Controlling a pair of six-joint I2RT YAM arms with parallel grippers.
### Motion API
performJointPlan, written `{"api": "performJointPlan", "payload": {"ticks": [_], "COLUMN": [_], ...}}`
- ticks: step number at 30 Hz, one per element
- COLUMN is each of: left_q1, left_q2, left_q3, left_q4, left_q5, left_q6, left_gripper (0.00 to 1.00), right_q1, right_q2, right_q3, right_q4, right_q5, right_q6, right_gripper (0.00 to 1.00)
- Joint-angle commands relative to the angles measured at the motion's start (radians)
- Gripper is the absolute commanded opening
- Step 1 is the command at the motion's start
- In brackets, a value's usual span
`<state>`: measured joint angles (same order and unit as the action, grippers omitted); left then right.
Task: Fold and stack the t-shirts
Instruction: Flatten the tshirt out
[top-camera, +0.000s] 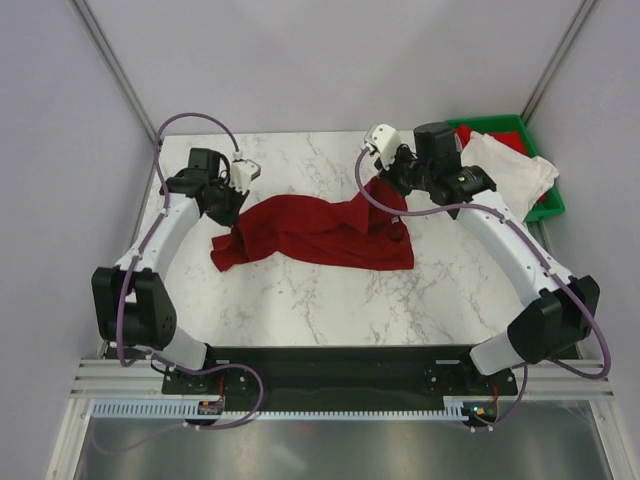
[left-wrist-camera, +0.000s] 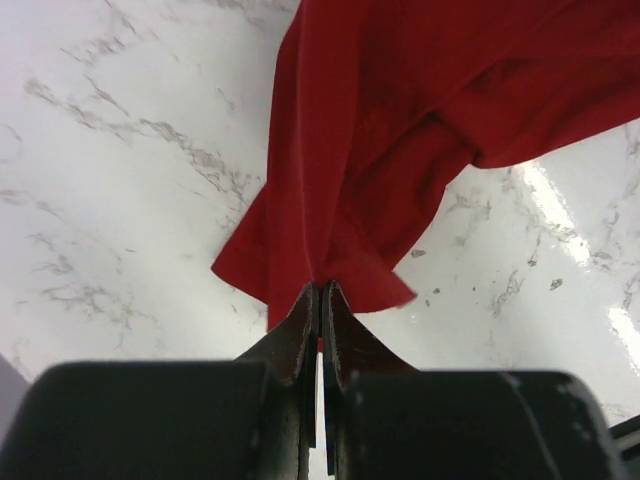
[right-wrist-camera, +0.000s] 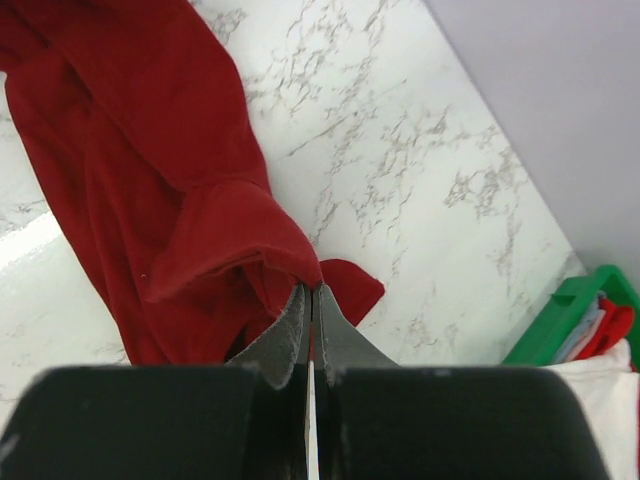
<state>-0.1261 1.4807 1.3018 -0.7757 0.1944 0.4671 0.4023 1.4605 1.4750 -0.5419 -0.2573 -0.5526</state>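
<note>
Left hand (left-wrist-camera: 321, 292) is clamped shut on the left end of the dark red t-shirt (top-camera: 320, 232). Right hand (right-wrist-camera: 311, 292) is clamped shut on its far right end. The shirt is strung between them, crumpled, across the middle of the tabletop (top-camera: 330, 310). No fold is seen and nothing is stacked. The off-white t-shirt (top-camera: 515, 165) lies bunched in the green bin (top-camera: 553, 207) at the far right. Progress is judged early. Both arms are reached forward with elbows out and wrists tipped down.
</note>
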Motion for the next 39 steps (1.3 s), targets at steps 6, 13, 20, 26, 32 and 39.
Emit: {"api": "performJointPlan", "payload": {"ticks": [6, 13, 20, 26, 32, 39], "left_q1": [0.112, 0.125, 0.120, 0.121, 0.125, 0.163], "left_q2": [0.321, 0.365, 0.153, 0.082, 0.127, 0.168], "left_q3": [0.201, 0.265, -0.021, -0.110, -0.111, -0.113], "left_q4": [0.121, 0.121, 0.096, 0.082, 0.078, 0.073], "left_q5": [-0.021, -0.095, 0.022, -0.038, -0.055, -0.090], "left_q6": [0.042, -0.044, -0.082, -0.102, -0.104, -0.105], "left_gripper": [0.03, 0.43, 0.57, 0.56, 0.51, 0.49], "right_q1": [0.000, 0.000, 0.001, 0.000, 0.001, 0.001], "right_q2": [0.172, 0.235, 0.192, 0.182, 0.175, 0.164], "right_q3": [0.083, 0.136, 0.070, 0.056, 0.044, 0.028], "right_q4": [0.043, 0.049, 0.051, 0.045, 0.042, 0.037], "right_q5": [-0.019, -0.030, -0.030, -0.028, -0.033, -0.028], "right_q6": [0.008, 0.022, 0.019, 0.016, 0.013, 0.000], "right_gripper": [0.00, 0.00, 0.00, 0.00, 0.00, 0.00]}}
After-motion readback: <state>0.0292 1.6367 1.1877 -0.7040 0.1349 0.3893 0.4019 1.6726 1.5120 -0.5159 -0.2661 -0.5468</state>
